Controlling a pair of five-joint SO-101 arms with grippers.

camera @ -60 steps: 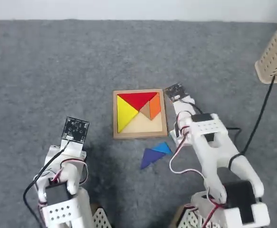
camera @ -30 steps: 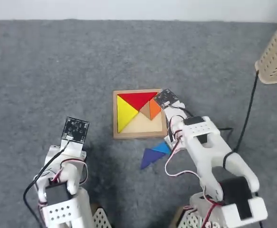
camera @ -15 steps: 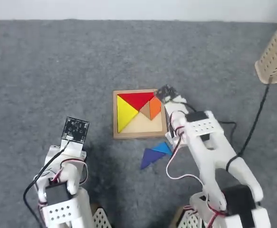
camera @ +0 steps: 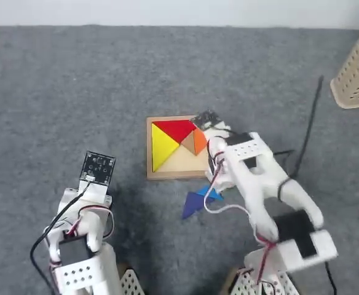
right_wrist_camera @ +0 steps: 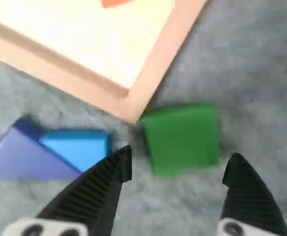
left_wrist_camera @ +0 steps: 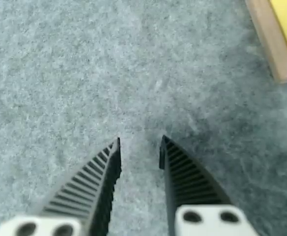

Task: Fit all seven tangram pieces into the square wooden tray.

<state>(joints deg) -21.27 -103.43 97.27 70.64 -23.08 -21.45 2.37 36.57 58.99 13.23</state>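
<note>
The square wooden tray [camera: 152, 173] lies mid-table holding a red triangle [camera: 177, 129], a yellow triangle [camera: 162, 147], an orange piece [camera: 200, 142] and a small brown piece [camera: 187, 144]. Its corner [right_wrist_camera: 142, 96] shows in the right wrist view. A green square [right_wrist_camera: 182, 137] lies on the carpet just outside that corner, between the open fingers of my right gripper [right_wrist_camera: 180, 162]. Beside it lie a light blue triangle [right_wrist_camera: 77, 147] and a dark blue triangle [right_wrist_camera: 23, 157], also seen as [camera: 196, 201] from above. My left gripper [left_wrist_camera: 138, 147] hovers open over bare carpet near the tray's edge [left_wrist_camera: 269, 42].
A perforated beige basket [camera: 358, 67] stands at the far right edge. Grey carpet covers the table. The right arm's body [camera: 253, 166] hangs over the tray's right side. A cable [camera: 305, 135] trails to its right.
The right arm has swung left and lowered toward the tray's near right corner, now covering the spot beside the blue pieces. The left arm has kept still.
</note>
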